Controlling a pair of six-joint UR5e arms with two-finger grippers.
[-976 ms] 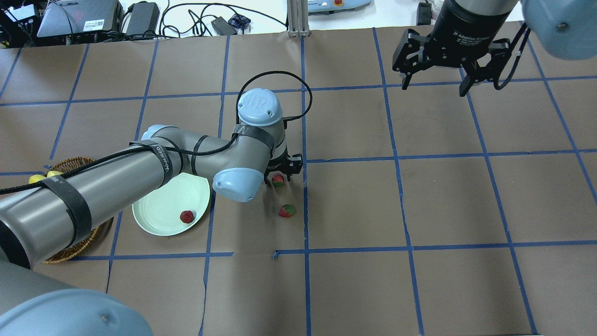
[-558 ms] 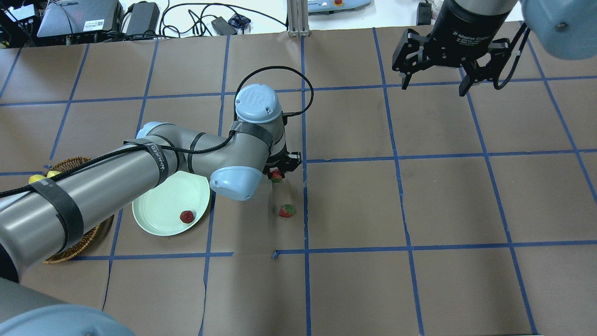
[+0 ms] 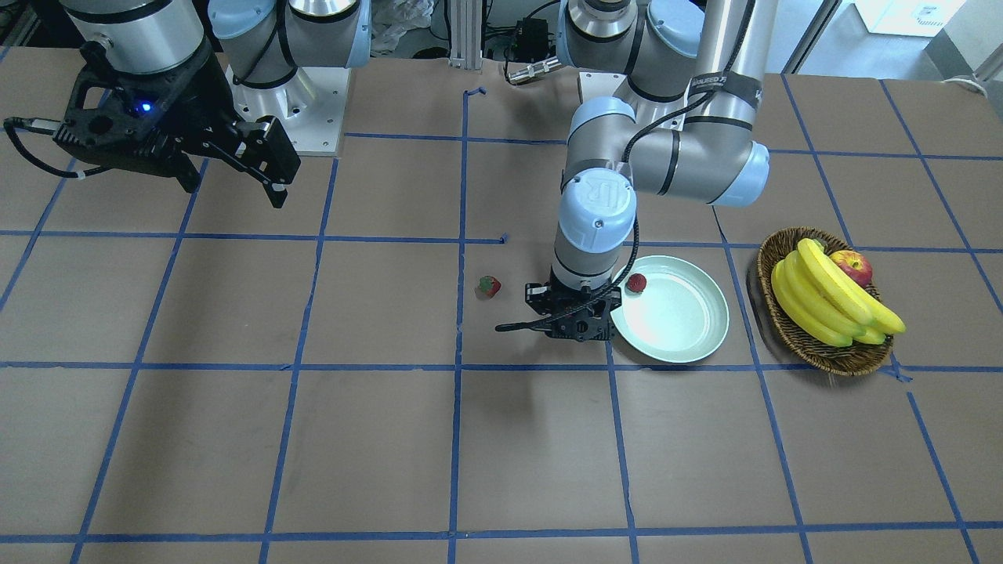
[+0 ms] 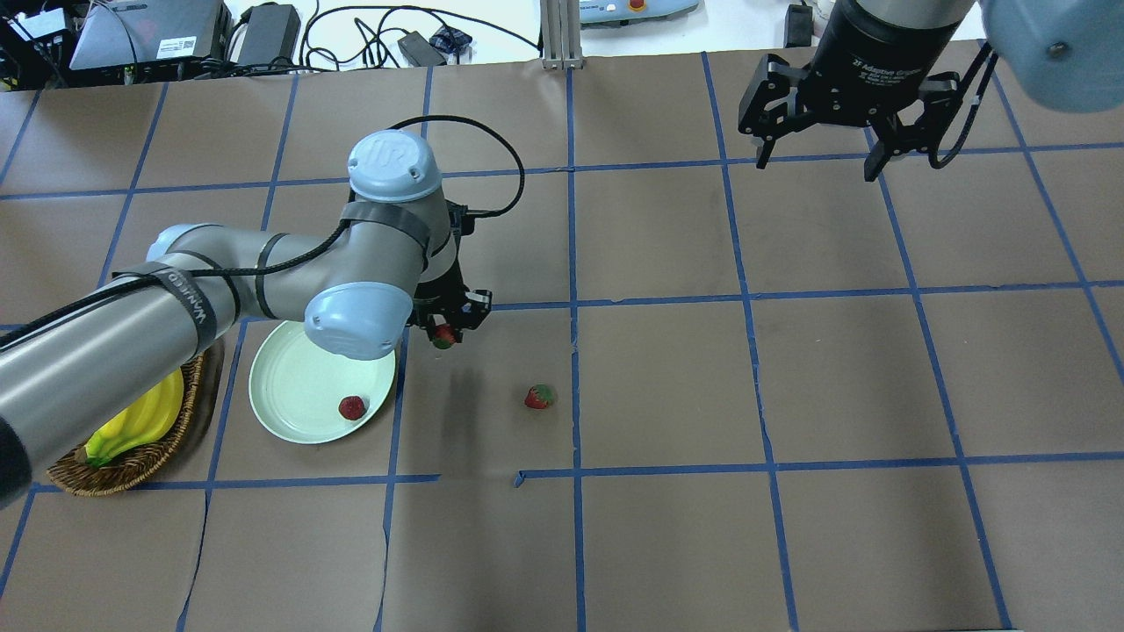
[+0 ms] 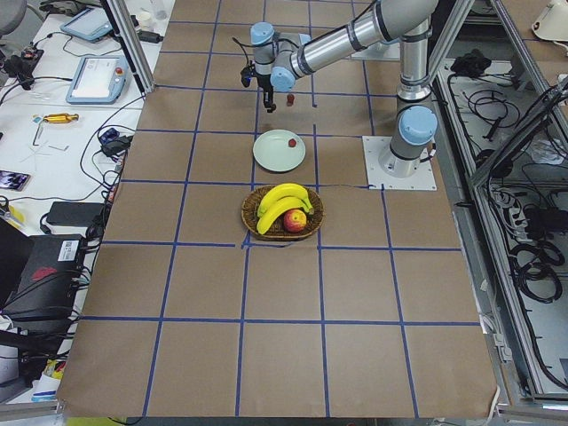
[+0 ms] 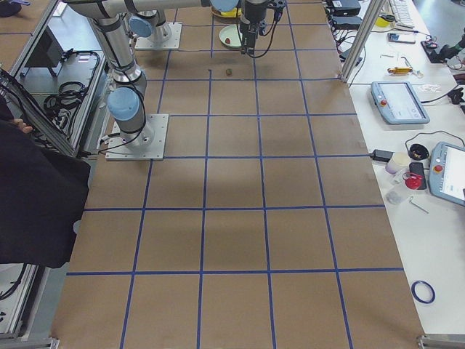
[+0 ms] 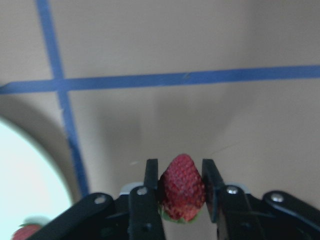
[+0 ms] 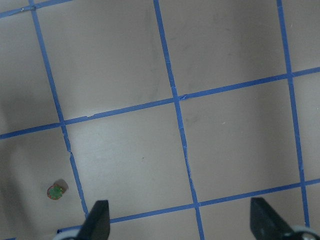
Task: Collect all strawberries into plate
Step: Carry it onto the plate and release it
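My left gripper (image 4: 446,332) is shut on a small red strawberry (image 7: 182,192), held above the table just right of the plate's rim. The pale mint plate (image 4: 294,386) lies at the left and holds one strawberry (image 4: 352,406) near its front right edge. A further strawberry (image 4: 539,397) lies on the brown paper to the right of the plate, also seen as that strawberry (image 8: 56,191) in the right wrist view. My right gripper (image 4: 818,168) hangs open and empty over the far right of the table.
A wicker basket (image 4: 132,452) with bananas (image 3: 823,301) and an apple (image 3: 852,265) stands left of the plate, partly under my left arm. Blue tape lines grid the brown table cover. Cables and devices lie beyond the far edge.
My left arm has swung left with the strawberry in its gripper, from near the centre line to the plate's right rim. The right arm has stayed put.
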